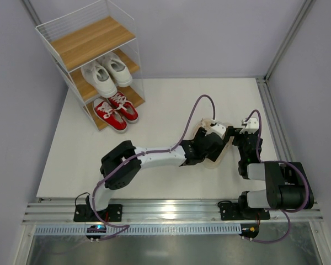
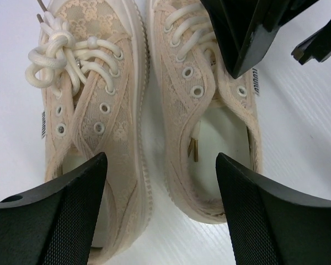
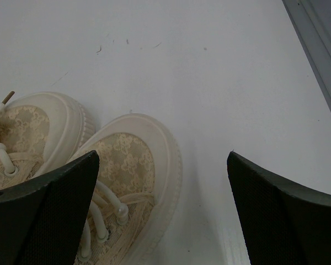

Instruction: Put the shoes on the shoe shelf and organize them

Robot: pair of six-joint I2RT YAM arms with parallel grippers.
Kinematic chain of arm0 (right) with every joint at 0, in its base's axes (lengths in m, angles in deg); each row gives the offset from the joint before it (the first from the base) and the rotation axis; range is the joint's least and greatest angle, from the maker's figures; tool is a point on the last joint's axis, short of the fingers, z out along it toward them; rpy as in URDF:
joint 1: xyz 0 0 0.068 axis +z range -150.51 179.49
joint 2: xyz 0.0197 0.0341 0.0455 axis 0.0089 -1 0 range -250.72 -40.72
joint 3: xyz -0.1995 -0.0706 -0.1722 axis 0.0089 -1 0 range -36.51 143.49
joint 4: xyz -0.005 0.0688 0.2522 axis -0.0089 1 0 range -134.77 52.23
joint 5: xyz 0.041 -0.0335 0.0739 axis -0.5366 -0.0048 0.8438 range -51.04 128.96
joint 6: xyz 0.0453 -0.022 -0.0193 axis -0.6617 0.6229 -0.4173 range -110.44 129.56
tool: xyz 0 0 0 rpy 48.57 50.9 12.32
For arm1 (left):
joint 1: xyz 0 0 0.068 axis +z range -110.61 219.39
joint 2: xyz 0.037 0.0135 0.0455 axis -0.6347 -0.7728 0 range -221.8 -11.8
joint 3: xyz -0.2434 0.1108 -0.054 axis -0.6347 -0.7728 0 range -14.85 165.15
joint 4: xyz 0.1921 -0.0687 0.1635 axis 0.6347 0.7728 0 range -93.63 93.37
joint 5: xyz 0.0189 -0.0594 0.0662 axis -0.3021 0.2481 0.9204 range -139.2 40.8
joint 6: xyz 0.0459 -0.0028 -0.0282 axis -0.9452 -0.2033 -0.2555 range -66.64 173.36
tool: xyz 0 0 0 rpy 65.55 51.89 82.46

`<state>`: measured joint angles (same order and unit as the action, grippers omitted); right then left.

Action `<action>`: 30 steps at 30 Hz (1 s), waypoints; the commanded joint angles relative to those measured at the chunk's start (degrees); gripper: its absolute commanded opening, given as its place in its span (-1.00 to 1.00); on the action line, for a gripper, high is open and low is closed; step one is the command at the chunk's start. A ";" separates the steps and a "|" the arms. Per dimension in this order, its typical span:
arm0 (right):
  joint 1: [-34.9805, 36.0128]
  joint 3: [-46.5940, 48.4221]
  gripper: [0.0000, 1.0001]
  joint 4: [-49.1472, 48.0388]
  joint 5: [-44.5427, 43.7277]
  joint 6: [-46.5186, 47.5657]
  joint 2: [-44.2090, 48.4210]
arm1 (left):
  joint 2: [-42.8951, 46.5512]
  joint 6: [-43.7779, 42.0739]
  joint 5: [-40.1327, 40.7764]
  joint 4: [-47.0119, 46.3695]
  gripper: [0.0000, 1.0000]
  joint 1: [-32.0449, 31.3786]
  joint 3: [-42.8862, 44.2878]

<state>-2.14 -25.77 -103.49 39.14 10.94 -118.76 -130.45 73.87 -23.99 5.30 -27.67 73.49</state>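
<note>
Two beige lace sneakers (image 2: pixel 105 110) lie side by side on the white table, mostly hidden under the arms in the top view (image 1: pixel 204 125). My left gripper (image 2: pixel 160 165) is open above their heels, one finger over each shoe. My right gripper (image 3: pixel 163 163) is open over the right shoe's toe (image 3: pixel 129 160), holding nothing; its black fingers (image 2: pixel 248 33) show over that shoe's laces. In the top view the left gripper (image 1: pixel 211 144) and right gripper (image 1: pixel 236 136) meet over the pair. The shoe shelf (image 1: pixel 94 41) stands far left, with white sneakers (image 1: pixel 106 74) on the middle board and red sneakers (image 1: pixel 116 112) on the bottom one.
The shelf's top board (image 1: pixel 91 40) holds nothing. A metal rail (image 1: pixel 273 121) runs along the table's right edge, close to the right gripper. Bare white tabletop (image 1: pixel 99 143) lies between the shelf and the arms. Purple cables loop over both arms.
</note>
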 commanded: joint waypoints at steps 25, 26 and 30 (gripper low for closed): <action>-0.13 1.12 0.95 -4.65 0.52 0.37 -0.09 | -0.35 2.60 -0.33 22.36 0.56 -1.75 5.80; -0.13 1.21 0.95 -4.56 0.52 0.37 -0.09 | -0.27 2.43 -0.34 21.84 0.56 -1.40 5.01; -0.13 1.21 0.95 -4.65 0.52 0.37 -0.09 | -1.05 2.60 -2.97 22.18 0.56 -0.43 4.30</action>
<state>-2.14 -25.77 -103.49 39.14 10.94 -118.76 -130.60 76.95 -22.48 20.34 -28.68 78.67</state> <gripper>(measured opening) 0.975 0.781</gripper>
